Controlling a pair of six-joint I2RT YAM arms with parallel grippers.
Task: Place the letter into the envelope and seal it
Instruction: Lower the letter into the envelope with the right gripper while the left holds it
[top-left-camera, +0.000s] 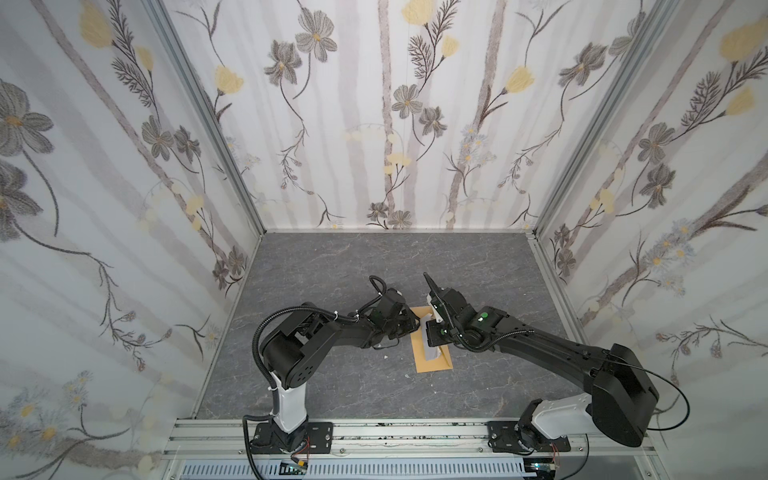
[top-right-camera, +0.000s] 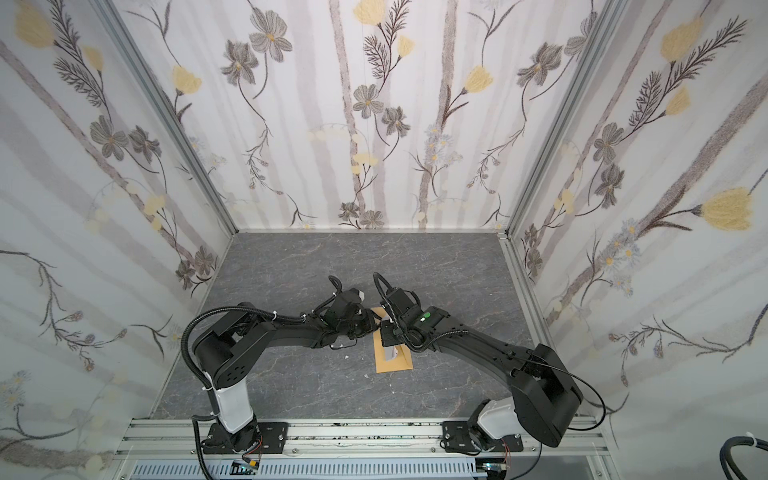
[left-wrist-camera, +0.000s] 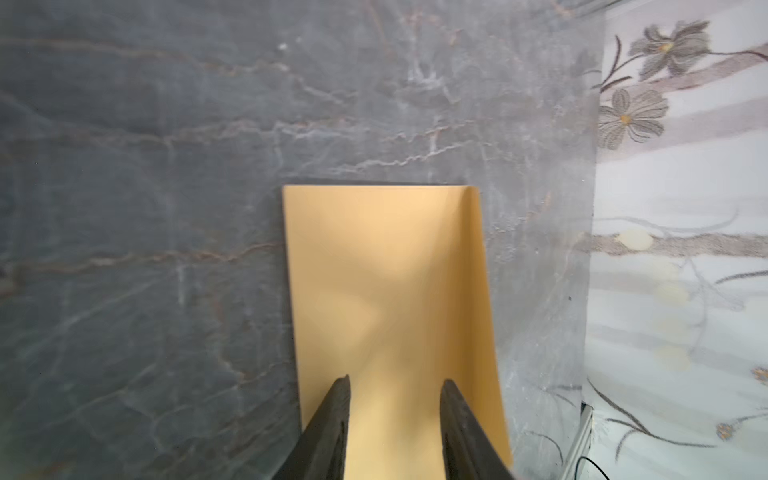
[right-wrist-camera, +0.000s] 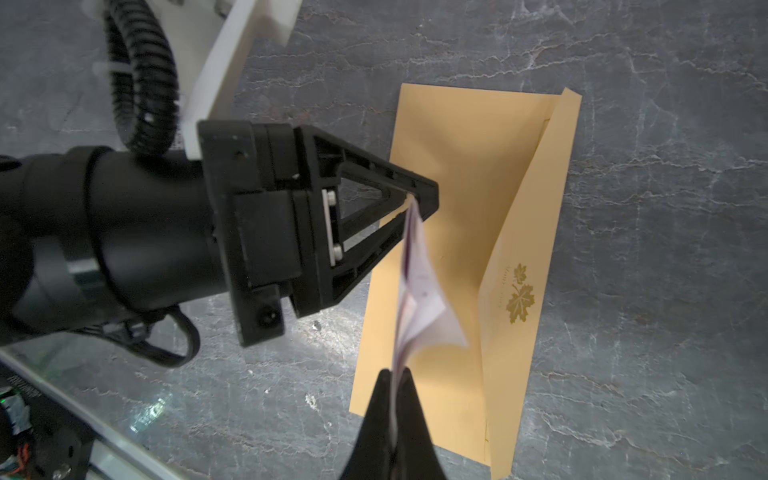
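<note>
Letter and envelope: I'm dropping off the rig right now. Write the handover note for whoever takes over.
Right end effector: shut on the letter, which hangs bent above the envelope.
Left end effector: jaws apart over the envelope, nothing seen between them. Its tip is close to the letter's far end; contact unclear.
Envelope: flat on the table, flap open.
Done: letter picked up.
Left: slide it in, fold the flap, seal.
</note>
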